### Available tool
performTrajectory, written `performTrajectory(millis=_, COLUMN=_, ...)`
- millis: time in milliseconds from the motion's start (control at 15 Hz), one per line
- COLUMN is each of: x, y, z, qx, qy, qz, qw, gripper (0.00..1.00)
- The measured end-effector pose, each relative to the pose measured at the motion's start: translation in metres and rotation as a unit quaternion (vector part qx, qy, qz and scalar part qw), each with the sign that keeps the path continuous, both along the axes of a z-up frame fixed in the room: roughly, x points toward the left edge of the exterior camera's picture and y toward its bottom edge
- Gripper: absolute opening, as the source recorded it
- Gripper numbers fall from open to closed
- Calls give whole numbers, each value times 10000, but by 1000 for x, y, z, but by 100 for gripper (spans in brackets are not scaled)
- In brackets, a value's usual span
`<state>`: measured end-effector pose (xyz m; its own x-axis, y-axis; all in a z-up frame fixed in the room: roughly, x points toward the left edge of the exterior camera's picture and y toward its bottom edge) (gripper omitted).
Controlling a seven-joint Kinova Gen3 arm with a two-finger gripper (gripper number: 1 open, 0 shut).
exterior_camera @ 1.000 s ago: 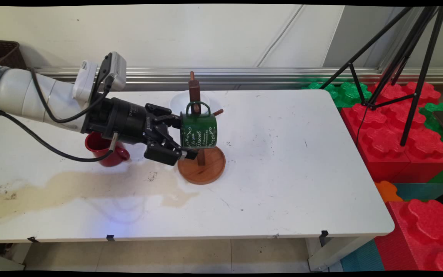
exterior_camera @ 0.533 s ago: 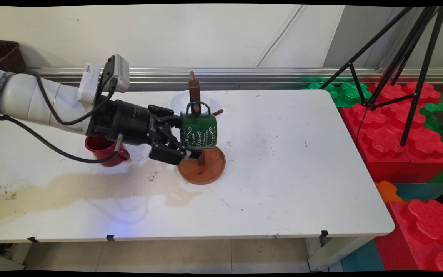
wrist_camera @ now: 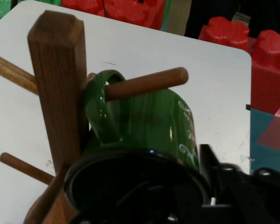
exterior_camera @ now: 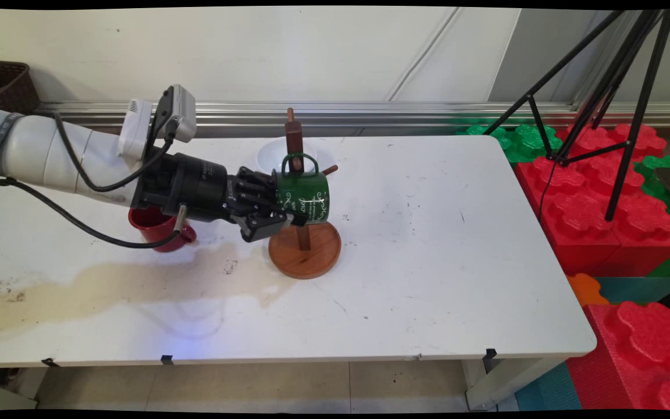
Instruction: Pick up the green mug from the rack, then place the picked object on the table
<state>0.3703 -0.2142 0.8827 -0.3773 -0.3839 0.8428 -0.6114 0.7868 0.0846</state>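
Observation:
A green mug (exterior_camera: 307, 198) with white lettering hangs by its handle on a peg (wrist_camera: 144, 84) of a wooden mug tree (exterior_camera: 294, 139). The tree stands on a round wooden base (exterior_camera: 306, 256) in the middle of the white table (exterior_camera: 428, 244). My gripper (exterior_camera: 284, 214) reaches in slanting down from the left and is shut on the green mug's rim. In the hand view the green mug (wrist_camera: 144, 121) fills the centre, with its dark mouth toward me. One black finger (wrist_camera: 217, 170) lies outside its right wall. The other finger is hidden.
A red mug (exterior_camera: 157, 230) stands under my wrist, left of the tree. A white bowl (exterior_camera: 271, 154) sits behind the tree. A brownish stain (exterior_camera: 108, 285) spreads across the table's front left. A black tripod (exterior_camera: 608, 87) and red and green foam blocks (exterior_camera: 602, 198) stand to the right.
The fingers, spread wide around the green mug's mouth before, have come together onto its rim. The mug has turned slightly on its peg. The arm has barely moved.

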Motion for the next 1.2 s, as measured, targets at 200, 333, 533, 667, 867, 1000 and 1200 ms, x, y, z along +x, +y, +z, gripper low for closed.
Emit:
performTrajectory(millis=200, x=1, y=1, z=0, qx=11, qy=-1, qz=-1, qw=10000, gripper=0)
performTrajectory(millis=333, x=3, y=1, z=0, qx=17, qy=-3, qz=-3, qw=10000, gripper=0)
performTrajectory(millis=533, x=4, y=2, z=1, qx=31, qy=-2, qz=-12, qw=10000, gripper=0)
performTrajectory(millis=667, x=5, y=3, z=2, qx=52, qy=1, qz=-30, qw=10000, gripper=0)
performTrajectory(millis=867, x=6, y=6, z=3, qx=87, qy=13, qz=-67, qw=9999, gripper=0)
performTrajectory(millis=1000, x=6, y=8, z=4, qx=111, qy=36, qz=-93, qw=9999, gripper=0)
performTrajectory(millis=1200, x=4, y=11, z=8, qx=147, qy=103, qz=-162, qw=9997, gripper=0)
